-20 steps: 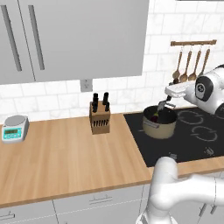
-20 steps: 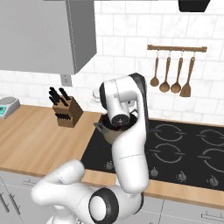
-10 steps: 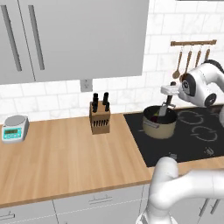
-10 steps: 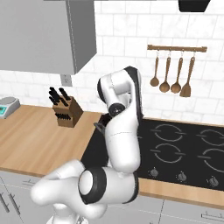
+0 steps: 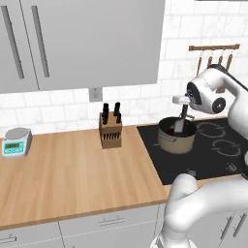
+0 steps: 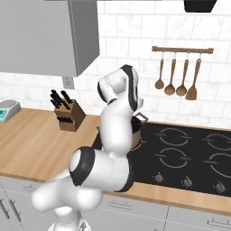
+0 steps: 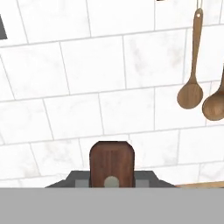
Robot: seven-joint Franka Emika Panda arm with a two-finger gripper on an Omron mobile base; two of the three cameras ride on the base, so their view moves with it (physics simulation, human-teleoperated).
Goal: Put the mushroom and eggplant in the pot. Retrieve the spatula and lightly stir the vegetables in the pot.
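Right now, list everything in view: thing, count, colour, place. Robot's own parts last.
pot: one, beige-tan with dark rim, on the hob's near-left burner.
spatula: one, grey blade on brown handle, blade down in the pot, handle in the gripper.
hob: one, black, set in the counter's right part.
knife block: one, wooden with black handles, on the counter left of the hob.
kitchen scale: one, grey with green face, far left of the counter.
hanging wooden utensils: four, brown, on a wall rail above the hob.
wall cabinets: grey, above the counter.
gripper: one, shut on the spatula handle, above the pot.
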